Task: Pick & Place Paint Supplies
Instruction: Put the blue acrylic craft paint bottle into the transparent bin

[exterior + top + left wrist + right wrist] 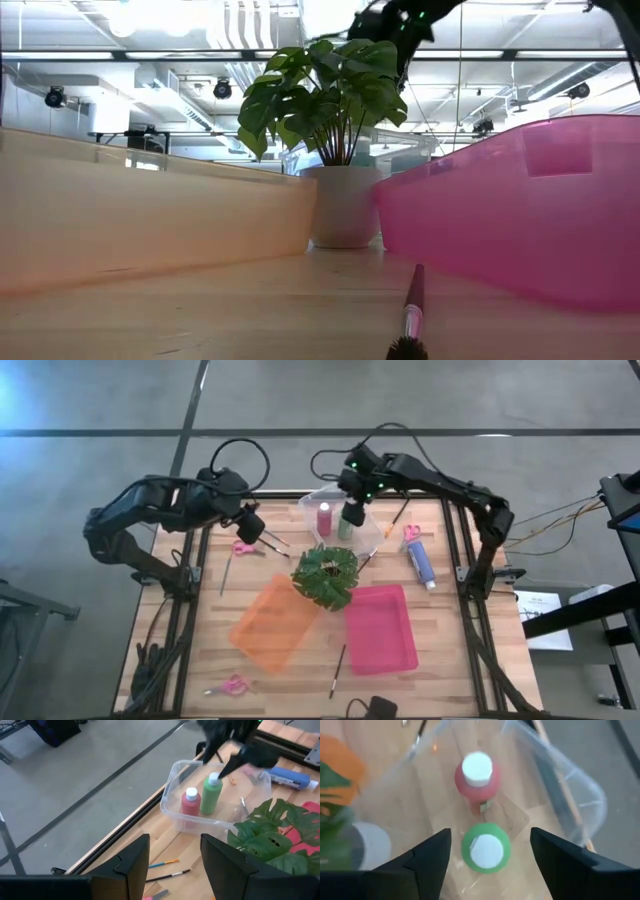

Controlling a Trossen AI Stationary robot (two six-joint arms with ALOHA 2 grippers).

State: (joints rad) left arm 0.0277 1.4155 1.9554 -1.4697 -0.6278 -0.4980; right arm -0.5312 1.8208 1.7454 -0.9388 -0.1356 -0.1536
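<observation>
My right gripper hangs w/ fingers apart over the green bottle, standing beside the maroon-pink bottle in the clear tray: two done. Left gripper spread, empty; blue-purple bottle, brushes, scissors still on table.

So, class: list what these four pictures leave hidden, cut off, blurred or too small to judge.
- Low view: the orange tray and pink tray wall off the table behind them; both bottles are hidden.
- Low view: the paintbrush is cut off by the bottom edge.
- Left wrist view: the right claw is motion-blurred above the green bottle.
- High view: the near scissors are too small to tell open or closed.
- Right wrist view: the maroon-pink bottle shows mostly its cap; its label is unreadable.
</observation>
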